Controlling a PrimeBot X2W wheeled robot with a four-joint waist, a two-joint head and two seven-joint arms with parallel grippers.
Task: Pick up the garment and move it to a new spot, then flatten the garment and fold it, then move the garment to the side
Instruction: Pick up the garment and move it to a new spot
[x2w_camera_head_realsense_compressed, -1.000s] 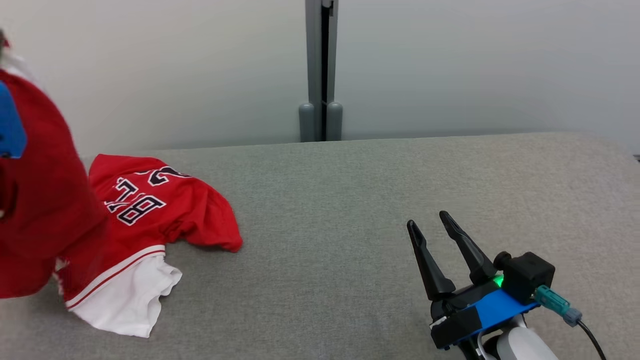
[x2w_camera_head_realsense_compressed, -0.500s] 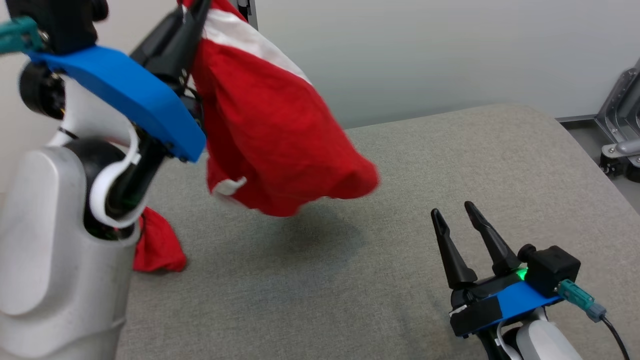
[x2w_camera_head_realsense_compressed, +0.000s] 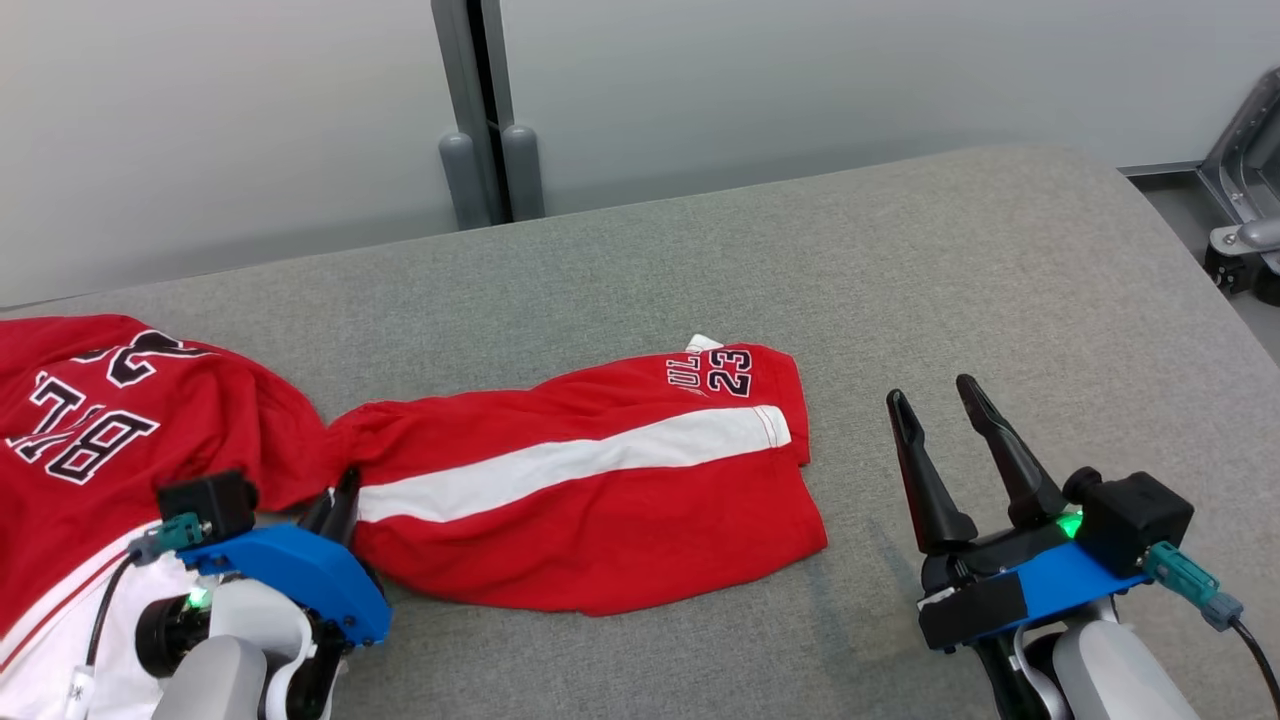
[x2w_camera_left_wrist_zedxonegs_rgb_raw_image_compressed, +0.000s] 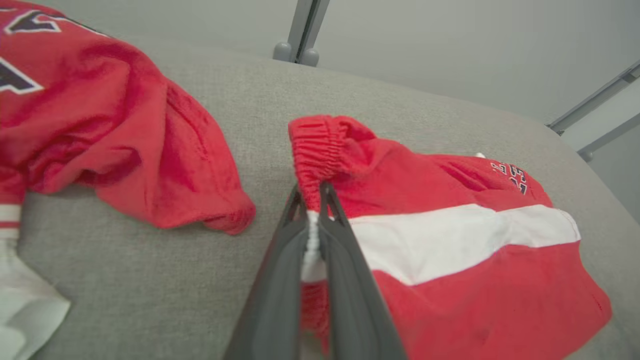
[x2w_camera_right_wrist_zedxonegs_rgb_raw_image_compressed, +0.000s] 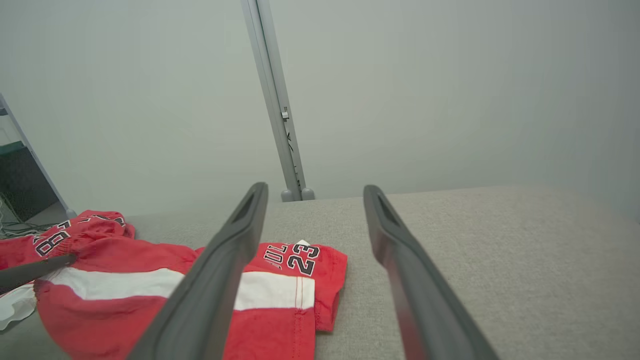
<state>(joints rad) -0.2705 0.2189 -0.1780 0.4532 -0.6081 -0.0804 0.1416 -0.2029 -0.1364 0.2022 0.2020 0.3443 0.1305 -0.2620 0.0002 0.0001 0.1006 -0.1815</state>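
The garment, red shorts (x2w_camera_head_realsense_compressed: 600, 500) with a white side stripe and the number 23, lies spread on the grey padded table (x2w_camera_head_realsense_compressed: 700, 250), its leg hem pointing right. My left gripper (x2w_camera_head_realsense_compressed: 340, 495) is low at the shorts' left end, shut on the elastic waistband. In the left wrist view its fingers (x2w_camera_left_wrist_zedxonegs_rgb_raw_image_compressed: 312, 192) pinch the gathered waistband of the shorts (x2w_camera_left_wrist_zedxonegs_rgb_raw_image_compressed: 450, 240). My right gripper (x2w_camera_head_realsense_compressed: 933, 395) stands open just right of the hem, nothing between its fingers. In the right wrist view the right gripper (x2w_camera_right_wrist_zedxonegs_rgb_raw_image_compressed: 315, 189) looks over the shorts (x2w_camera_right_wrist_zedxonegs_rgb_raw_image_compressed: 285, 320).
A red jersey (x2w_camera_head_realsense_compressed: 100, 420) with black-and-white lettering and a white layer lies bunched at the table's left, just clear of the shorts' waist end. A grey post (x2w_camera_head_realsense_compressed: 485, 150) stands behind the table. Metal framing (x2w_camera_head_realsense_compressed: 1240, 230) sits beyond the right edge.
The camera has turned. My left gripper has come down from high up, and the shorts that hung from it now lie on the table. The right gripper stays open.
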